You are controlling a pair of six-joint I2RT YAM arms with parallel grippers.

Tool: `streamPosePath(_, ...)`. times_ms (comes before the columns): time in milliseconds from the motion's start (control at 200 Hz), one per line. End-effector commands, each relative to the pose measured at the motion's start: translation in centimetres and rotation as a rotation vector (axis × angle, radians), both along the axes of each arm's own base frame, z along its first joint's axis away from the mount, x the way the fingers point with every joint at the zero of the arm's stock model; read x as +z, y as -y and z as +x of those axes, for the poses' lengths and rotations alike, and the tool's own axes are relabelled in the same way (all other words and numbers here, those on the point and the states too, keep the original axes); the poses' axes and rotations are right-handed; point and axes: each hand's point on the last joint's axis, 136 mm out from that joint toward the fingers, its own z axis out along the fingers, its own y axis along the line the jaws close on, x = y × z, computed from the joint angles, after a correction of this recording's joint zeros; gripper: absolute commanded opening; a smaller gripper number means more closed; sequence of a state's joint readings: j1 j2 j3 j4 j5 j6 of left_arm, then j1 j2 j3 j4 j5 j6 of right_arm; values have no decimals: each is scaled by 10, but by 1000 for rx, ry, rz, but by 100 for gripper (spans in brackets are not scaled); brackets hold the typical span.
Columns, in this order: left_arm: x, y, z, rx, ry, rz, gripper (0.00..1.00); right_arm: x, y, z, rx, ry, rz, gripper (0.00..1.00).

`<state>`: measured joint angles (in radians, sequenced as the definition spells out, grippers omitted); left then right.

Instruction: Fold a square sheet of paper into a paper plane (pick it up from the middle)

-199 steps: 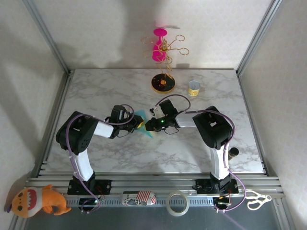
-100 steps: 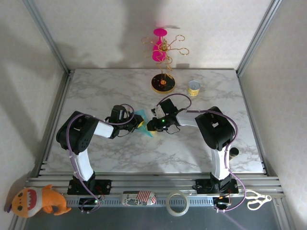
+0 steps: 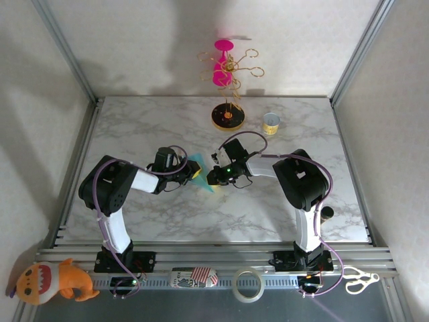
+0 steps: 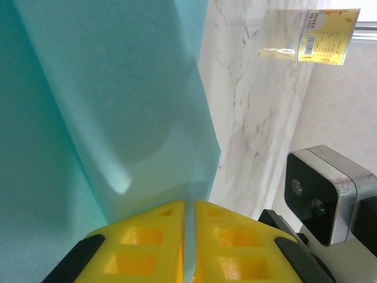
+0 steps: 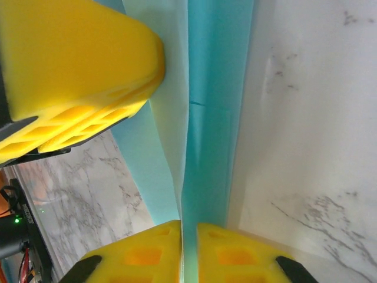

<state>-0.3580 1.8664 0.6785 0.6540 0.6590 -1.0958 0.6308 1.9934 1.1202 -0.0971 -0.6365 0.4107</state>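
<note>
The square sheet of paper (image 3: 199, 162) is teal and folded into long layers, held off the table's middle between both grippers; whether it has a plane's shape I cannot tell. My left gripper (image 3: 196, 173) comes from the left and is shut on the sheet. In the left wrist view its yellow fingers (image 4: 147, 242) pinch the paper's (image 4: 106, 106) edge. My right gripper (image 3: 210, 178) meets it from the right. In the right wrist view it (image 5: 188, 250) is shut on the paper's folded ridge (image 5: 209, 141), with the left gripper's yellow finger (image 5: 70, 71) close beyond.
A black-and-yellow round stand base (image 3: 228, 116) with gold wire arms and a pink piece (image 3: 223, 64) stands at the back. A yellow can (image 3: 271, 123) (image 4: 309, 42) sits right of it. A plush toy (image 3: 53, 282), tape roll (image 3: 247, 284) and scissors (image 3: 358, 278) lie on the front rail.
My right gripper has shifted slightly right and its jaws have closed on the paper. The left arm has stayed put, still pinching the sheet.
</note>
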Motion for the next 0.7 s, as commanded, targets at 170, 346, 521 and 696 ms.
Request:
streamPosePath(170, -12, -4, -3, -3, -19, 20, 13, -25, 13, -5, -17, -40, -76, 12)
streamPosePath(346, -13, -4, -2, -7, -17, 20, 13, -26, 13, -4, -23, -48, -81, 11)
streamPosePath(521, -11, -2, -1, -14, -9, 17, 13, -24, 13, -4, -22, -41, -73, 11)
streamPosePath(696, -9, 0, 1, -25, -2, 12, 14, -30, 15, -6, -20, -44, -85, 16)
